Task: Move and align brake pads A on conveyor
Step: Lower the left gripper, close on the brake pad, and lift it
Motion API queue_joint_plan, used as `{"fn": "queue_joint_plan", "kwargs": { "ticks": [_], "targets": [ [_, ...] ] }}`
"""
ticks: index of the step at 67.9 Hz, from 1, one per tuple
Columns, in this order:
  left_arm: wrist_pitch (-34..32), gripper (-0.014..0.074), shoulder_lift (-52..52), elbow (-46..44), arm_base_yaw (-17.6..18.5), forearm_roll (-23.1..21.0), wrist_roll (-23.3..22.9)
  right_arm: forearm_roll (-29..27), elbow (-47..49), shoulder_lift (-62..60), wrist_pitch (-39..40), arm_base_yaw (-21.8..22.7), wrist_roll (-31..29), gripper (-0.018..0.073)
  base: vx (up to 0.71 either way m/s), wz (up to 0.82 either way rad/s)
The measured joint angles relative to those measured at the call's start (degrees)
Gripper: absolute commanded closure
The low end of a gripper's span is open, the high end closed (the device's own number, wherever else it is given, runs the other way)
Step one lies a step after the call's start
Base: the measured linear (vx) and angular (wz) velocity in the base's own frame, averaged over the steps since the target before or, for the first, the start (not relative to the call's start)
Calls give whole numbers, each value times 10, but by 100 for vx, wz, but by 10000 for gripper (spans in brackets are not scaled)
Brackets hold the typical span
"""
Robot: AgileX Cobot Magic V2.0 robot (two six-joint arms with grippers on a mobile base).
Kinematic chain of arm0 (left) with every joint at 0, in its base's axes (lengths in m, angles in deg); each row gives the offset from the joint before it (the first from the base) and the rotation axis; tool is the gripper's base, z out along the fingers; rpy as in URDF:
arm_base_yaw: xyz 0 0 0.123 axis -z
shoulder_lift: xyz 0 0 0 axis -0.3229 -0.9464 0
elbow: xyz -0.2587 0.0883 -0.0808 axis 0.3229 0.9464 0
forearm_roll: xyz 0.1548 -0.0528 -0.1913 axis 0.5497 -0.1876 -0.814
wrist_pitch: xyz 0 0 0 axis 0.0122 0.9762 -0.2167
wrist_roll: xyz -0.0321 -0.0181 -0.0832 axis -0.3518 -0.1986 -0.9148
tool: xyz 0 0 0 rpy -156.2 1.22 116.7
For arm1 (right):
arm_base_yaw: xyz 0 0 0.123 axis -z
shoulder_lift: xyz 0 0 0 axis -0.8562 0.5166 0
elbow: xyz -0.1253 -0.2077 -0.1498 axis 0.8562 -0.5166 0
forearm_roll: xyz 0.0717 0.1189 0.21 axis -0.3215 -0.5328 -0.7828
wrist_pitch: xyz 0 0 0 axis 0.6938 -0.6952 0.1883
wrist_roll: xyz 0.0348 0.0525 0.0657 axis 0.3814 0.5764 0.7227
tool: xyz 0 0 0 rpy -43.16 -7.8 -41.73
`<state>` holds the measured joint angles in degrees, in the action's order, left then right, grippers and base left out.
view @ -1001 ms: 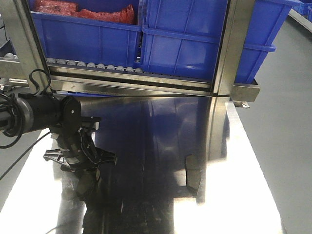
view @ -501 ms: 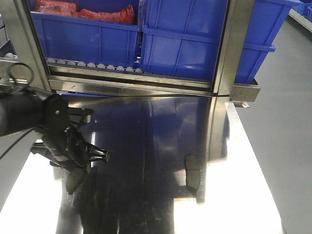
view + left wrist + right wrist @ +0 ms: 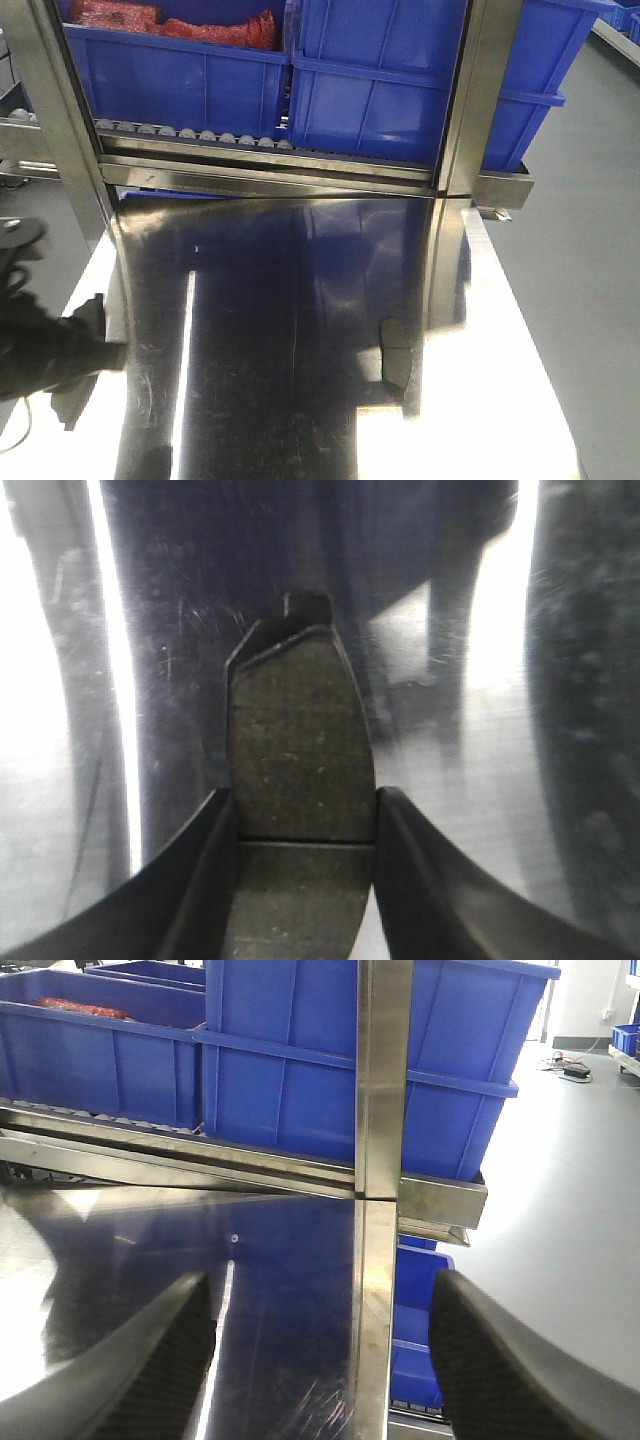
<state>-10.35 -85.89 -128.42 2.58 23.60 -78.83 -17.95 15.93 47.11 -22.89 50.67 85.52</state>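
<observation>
My left gripper (image 3: 305, 796) is shut on a brake pad (image 3: 300, 730): a dark grey oblong with a cross groove, pinched by its long sides above the shiny steel. In the front view that arm is a dark blur (image 3: 50, 340) at the table's left edge. A second brake pad (image 3: 395, 352) lies on the steel tabletop, right of centre. My right gripper (image 3: 322, 1285) hangs open over the table's right side with nothing between its fingers. The conveyor is out of view.
A roller rack carrying blue bins (image 3: 380, 90) runs along the back of the steel tabletop (image 3: 290, 300), and one bin holds red packs (image 3: 200, 25). Steel uprights (image 3: 475, 100) stand at the rack's front. Grey floor (image 3: 590, 260) lies beyond the table's right edge.
The left arm has swung left with the brake pad, from over the table's left half to its left edge, and is now blurred. The pad lying on the table has not moved.
</observation>
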Motion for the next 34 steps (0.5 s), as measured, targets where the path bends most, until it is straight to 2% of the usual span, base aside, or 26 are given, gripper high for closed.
{"fn": "queue_joint_plan", "kwargs": {
  "ticks": [18,34],
  "targets": [
    [0,604,233,91,0,0,-1,0,0,0,0,0,0,106,0,0],
    [34,604,433,136,0,2,-1,0,0,0,0,0,0,106,0,0]
  ]
}}
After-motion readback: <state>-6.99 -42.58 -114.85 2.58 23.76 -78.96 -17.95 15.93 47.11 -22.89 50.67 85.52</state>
